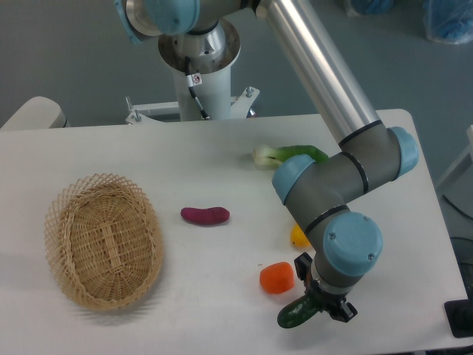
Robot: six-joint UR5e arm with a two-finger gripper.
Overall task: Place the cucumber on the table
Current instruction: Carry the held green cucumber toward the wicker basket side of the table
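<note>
The dark green cucumber (298,313) is at the front of the white table (222,155), only its left end showing from under my gripper (324,302). The gripper's black fingers stand around its right part, and the wrist hides how wide they are. I cannot tell whether the cucumber rests on the tabletop or hangs just above it.
An orange-red vegetable (277,277) lies just left of the gripper. A yellow item (297,237) peeks out behind the wrist. A purple vegetable (205,215) lies mid-table. A leafy green vegetable with a white bulb (284,154) is at the back. An oval wicker basket (102,240) sits left.
</note>
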